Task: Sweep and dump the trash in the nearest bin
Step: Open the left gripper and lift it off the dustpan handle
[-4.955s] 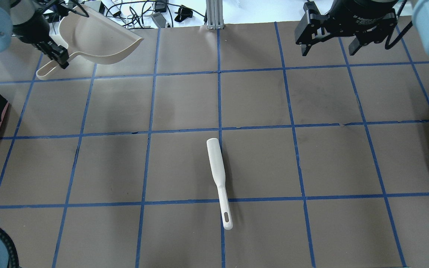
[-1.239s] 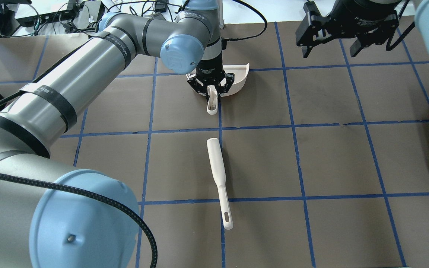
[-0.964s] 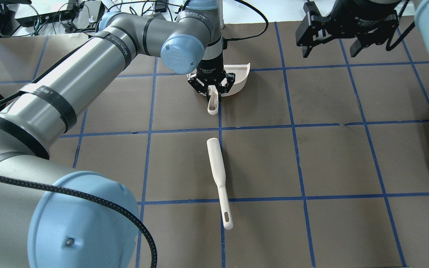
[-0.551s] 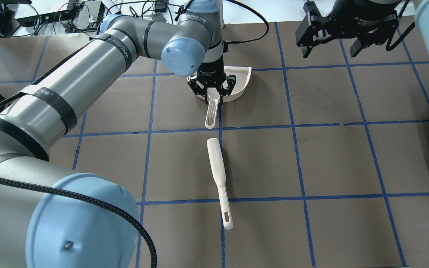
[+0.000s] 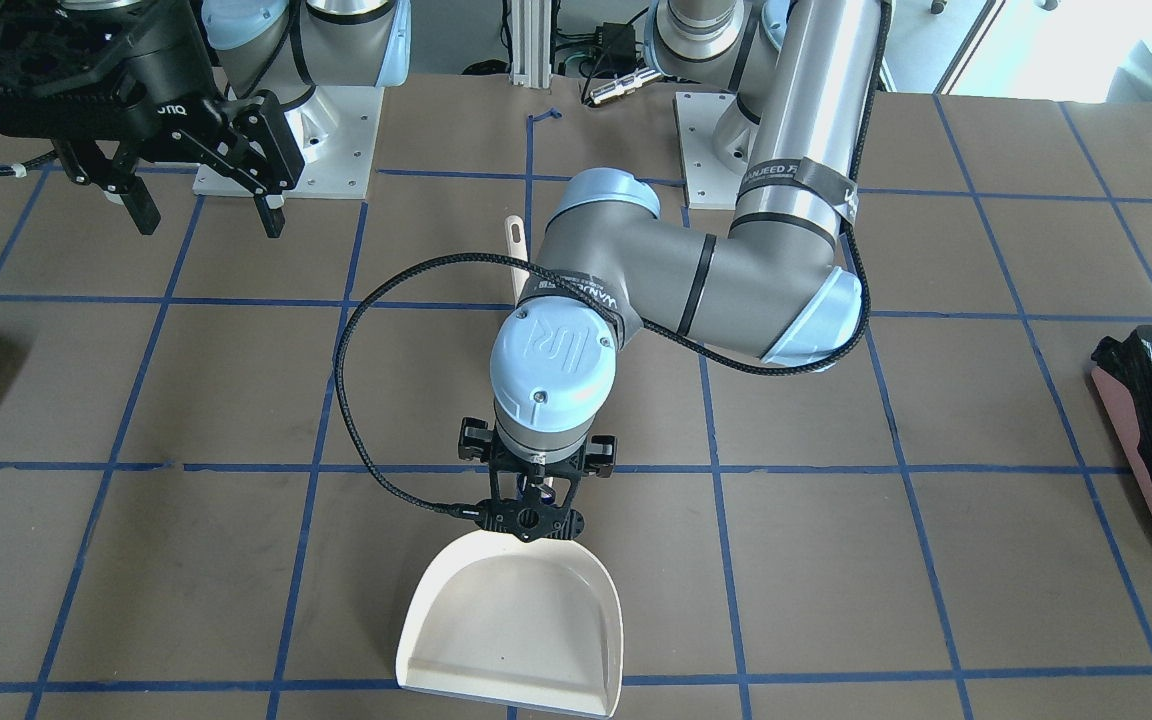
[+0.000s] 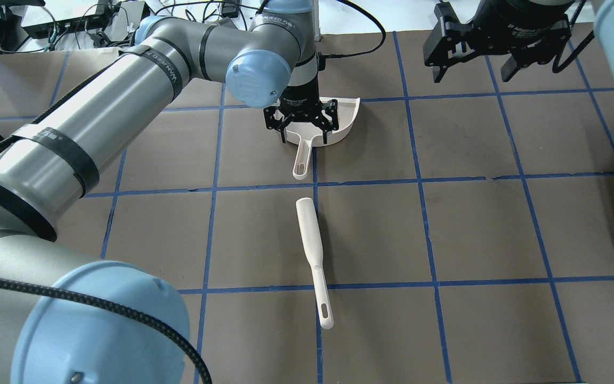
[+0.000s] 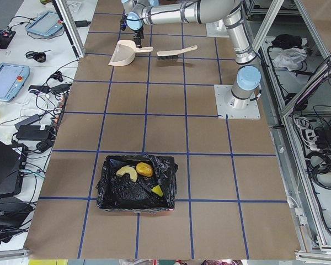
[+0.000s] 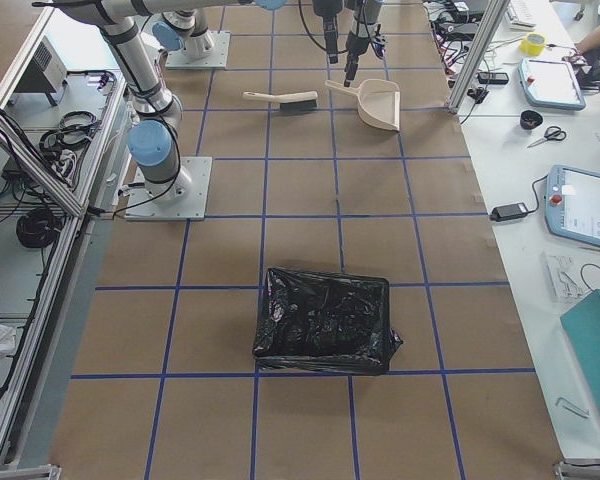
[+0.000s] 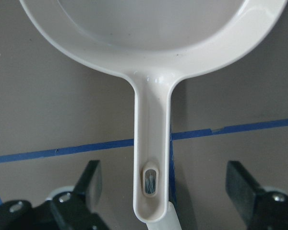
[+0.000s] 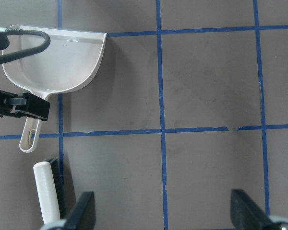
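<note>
Because the trash (image 7: 145, 169) lies in the bin (image 7: 111, 196) and the dustpan (image 5: 516, 620) rests flat, the task seems nearly finished. The left gripper (image 6: 305, 133), jaws apart, need only lift clear. The right gripper (image 5: 211, 215) hangs spread too.

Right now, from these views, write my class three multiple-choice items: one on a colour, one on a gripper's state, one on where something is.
1. What colour is the dustpan? A blue; B black; C cream.
2. The left gripper is: A open over the dustpan's handle; B shut on the handle; C shut, clear of the handle.
3. The trash lies: A in the dustpan; B in the bin; C under the left gripper.

Answers: C, its whole pan shows cream. A, both fingers stand apart from the handle. B, the pieces lie inside the bin.
</note>
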Controlling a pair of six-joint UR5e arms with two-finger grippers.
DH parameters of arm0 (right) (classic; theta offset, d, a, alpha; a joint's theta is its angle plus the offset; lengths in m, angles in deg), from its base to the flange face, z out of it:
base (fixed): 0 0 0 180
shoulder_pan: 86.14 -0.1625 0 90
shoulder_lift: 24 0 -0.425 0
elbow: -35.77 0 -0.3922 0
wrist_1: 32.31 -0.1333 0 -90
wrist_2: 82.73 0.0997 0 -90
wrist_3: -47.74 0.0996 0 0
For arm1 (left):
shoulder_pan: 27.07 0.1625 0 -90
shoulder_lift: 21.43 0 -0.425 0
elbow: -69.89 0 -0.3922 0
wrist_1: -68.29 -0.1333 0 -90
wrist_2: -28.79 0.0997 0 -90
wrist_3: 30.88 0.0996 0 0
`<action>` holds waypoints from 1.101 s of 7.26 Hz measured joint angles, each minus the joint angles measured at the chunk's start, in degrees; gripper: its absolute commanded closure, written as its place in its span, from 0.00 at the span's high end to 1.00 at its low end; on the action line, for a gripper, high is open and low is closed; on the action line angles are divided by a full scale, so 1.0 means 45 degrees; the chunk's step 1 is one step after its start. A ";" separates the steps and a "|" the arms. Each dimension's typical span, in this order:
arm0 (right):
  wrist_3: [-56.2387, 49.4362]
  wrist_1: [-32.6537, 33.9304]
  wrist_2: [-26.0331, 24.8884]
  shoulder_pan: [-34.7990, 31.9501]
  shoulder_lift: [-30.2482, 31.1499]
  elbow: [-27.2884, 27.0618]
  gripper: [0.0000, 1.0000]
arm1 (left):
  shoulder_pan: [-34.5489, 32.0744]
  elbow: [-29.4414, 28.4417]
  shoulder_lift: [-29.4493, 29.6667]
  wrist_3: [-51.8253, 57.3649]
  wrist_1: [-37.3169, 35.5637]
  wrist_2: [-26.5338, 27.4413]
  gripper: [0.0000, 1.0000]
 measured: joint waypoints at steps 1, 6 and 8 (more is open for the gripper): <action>0.0000 -0.0004 0.0000 -0.0003 0.0003 0.0000 1.00 | 0.0031 0.0092 -0.0315 0.0498 0.0119 0.0433 1.00; 0.0006 -0.0019 -0.0012 -0.0003 0.0006 0.0001 1.00 | 0.1586 0.1863 -0.2452 0.1408 0.0320 0.1573 1.00; 0.0001 -0.0019 -0.0006 -0.0009 0.0006 0.0014 1.00 | 0.1978 0.2224 -0.3494 0.1429 0.1000 0.2004 1.00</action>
